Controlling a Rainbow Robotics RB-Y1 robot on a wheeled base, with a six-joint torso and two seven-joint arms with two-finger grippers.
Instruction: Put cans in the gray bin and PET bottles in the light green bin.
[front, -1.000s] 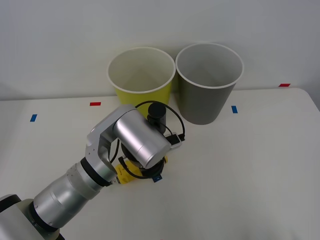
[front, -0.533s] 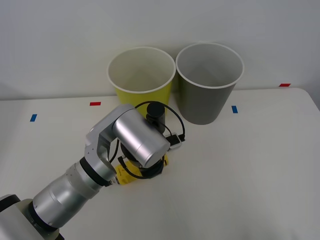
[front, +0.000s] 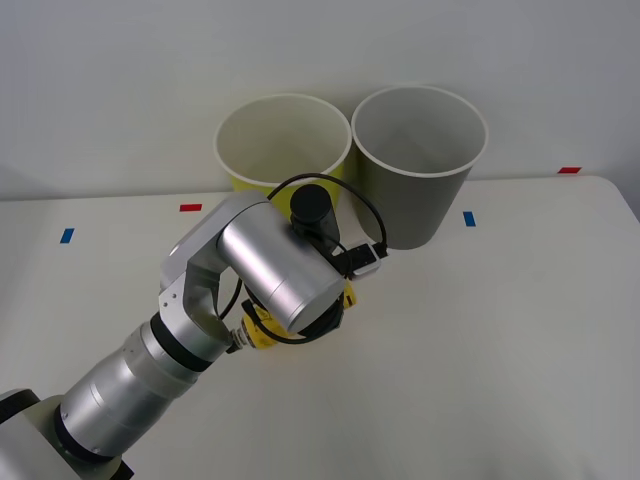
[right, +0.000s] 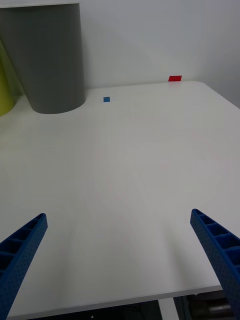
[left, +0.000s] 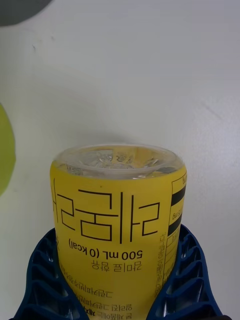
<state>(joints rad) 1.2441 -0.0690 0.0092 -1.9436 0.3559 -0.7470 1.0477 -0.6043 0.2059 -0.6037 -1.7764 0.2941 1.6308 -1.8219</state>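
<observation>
My left gripper (left: 118, 285) is shut on the PET bottle (left: 117, 215), with a blue finger (left: 40, 280) on each side of its yellow label. In the front view the bottle (front: 256, 336) peeks out yellow under my left wrist (front: 280, 265), a little in front of the bins. Its cap is hidden. The light green bin (front: 240, 180) stands at the back, and the gray bin (front: 415, 205) is just to its right. My right gripper (right: 120, 240) hangs open over bare table, with the gray bin (right: 50, 55) farther off. The cans are out of view.
Small red and blue tape marks (front: 190, 208) (front: 468, 218) dot the white table (front: 500, 330). The table's right edge (front: 625, 205) lies near the red mark (front: 568, 170). A wall rises close behind the bins.
My left arm has risen and swung toward the bins, carrying the bottle with it. The bins have not moved.
</observation>
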